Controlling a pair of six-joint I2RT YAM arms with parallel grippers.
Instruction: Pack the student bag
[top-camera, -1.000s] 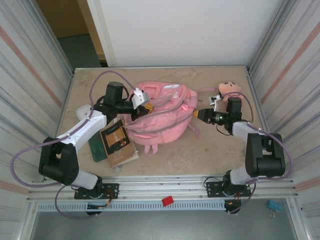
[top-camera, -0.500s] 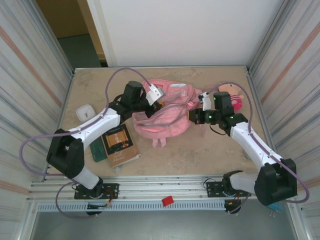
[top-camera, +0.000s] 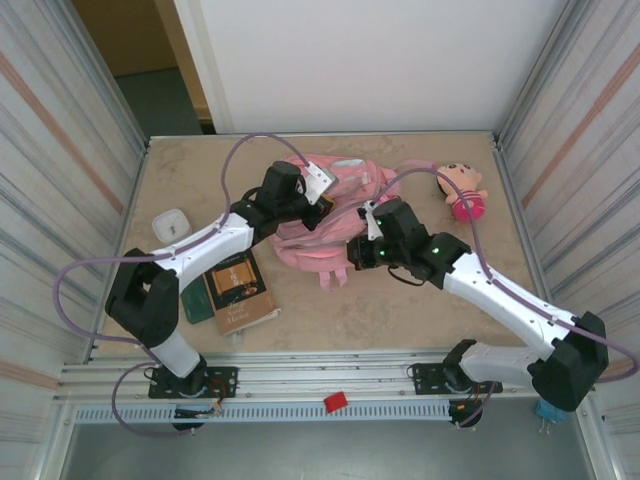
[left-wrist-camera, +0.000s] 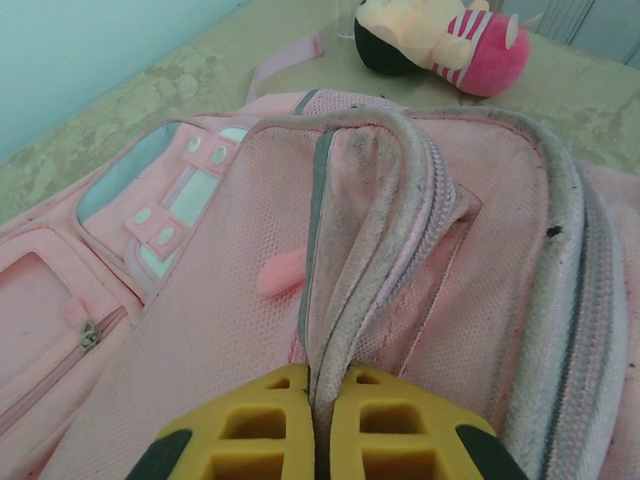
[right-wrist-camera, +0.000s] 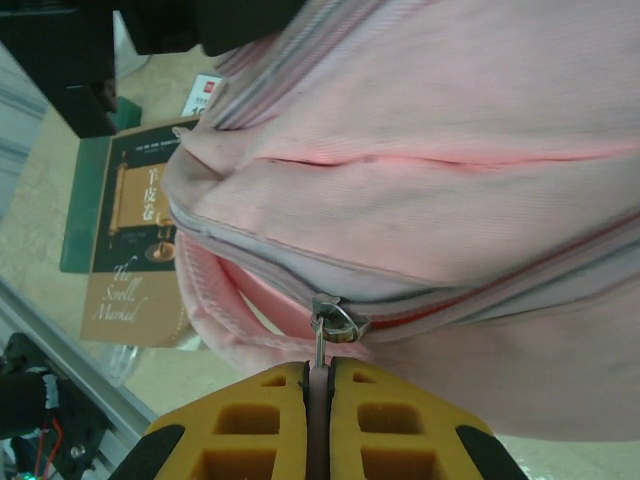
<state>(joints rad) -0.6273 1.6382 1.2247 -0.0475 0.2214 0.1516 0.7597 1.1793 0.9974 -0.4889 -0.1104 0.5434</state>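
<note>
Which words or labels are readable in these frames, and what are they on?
"The Scroll Marked": cover of the brown book, right wrist view.
"羊皮卷": same cover.
White label with red print near the book: too blurred to read.
On the student bag: no lettering visible.

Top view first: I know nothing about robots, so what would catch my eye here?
The big pink student bag in the middle of the table stands out. The left gripper is pinched shut on a padded fold of it, and the right gripper is shut on its metal zip pull. A pink-dressed doll lies at the far right, a brown book at the near left.
</note>
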